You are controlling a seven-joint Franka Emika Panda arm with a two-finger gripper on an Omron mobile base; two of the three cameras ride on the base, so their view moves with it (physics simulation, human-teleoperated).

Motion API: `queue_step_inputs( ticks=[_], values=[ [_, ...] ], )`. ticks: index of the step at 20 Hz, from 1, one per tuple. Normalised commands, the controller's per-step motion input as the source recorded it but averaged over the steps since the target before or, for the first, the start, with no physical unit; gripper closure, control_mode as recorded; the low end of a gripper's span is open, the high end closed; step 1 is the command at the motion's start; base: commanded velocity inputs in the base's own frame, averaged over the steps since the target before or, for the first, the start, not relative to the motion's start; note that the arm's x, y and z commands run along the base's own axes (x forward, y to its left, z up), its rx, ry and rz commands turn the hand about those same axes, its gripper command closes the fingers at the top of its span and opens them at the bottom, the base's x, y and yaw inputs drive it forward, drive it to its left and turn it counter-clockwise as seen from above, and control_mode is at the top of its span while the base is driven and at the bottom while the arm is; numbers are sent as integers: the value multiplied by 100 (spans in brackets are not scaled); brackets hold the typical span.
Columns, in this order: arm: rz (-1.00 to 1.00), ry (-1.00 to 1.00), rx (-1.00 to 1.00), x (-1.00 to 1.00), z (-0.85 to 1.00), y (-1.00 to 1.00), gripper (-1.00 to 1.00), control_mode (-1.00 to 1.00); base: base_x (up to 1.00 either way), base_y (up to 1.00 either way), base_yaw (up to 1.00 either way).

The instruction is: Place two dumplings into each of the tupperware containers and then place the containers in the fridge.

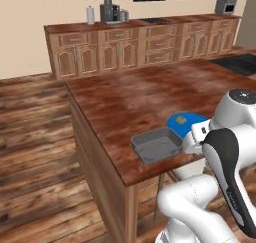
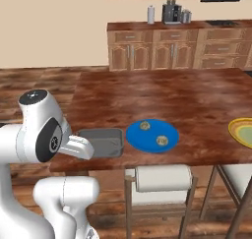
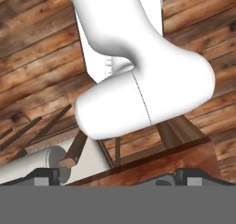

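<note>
A dark grey rectangular tupperware container [image 1: 157, 146] [image 2: 102, 142] sits empty near the front edge of the island counter [image 2: 162, 95]. Just to its right, a round bright blue plate [image 2: 142, 137] [image 1: 175, 124] carries two tan dumplings [image 2: 144, 126] [image 2: 161, 140]; one dumpling [image 1: 182, 120] shows from the left side. My arm is folded at the counter's front edge beside the container. In the hand view my gripper [image 3: 117, 179] is open, its dark fingertips [image 3: 46, 177] far apart with nothing between them, looking past the counter's edge to the wood floor. The fridge is out of view.
A yellow-green plate [image 2: 242, 132] lies at the counter's right edge. White-cushioned stools [image 2: 162, 178] stand under the front of the counter. Wooden cabinets [image 1: 120, 47] with a coffee machine [image 1: 109, 12] line the back wall. Open wood floor [image 1: 35, 152] lies to the left.
</note>
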Motion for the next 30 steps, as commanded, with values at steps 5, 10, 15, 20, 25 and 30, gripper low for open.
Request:
queue_step_inputs(
  ticks=[5, 10, 15, 20, 25, 30],
  values=[
    [0, 0, 0, 0, 0, 0, -100, 100, 33, 0, -24],
    [0, 0, 0, 0, 0, 0, -100, 100, 33, 1, -3],
    [0, 0, 0, 0, 0, 0, -100, 100, 41, 2, 9],
    [3, 0, 0, 10, -2, 0, -100, -100, 43, 0, 14],
    [3, -3, 2, 73, -19, 0, -100, -100, 0, 0, 0],
    [0, 0, 0, 70, -16, -51, -100, -100, 0, 0, 0]
  ],
)
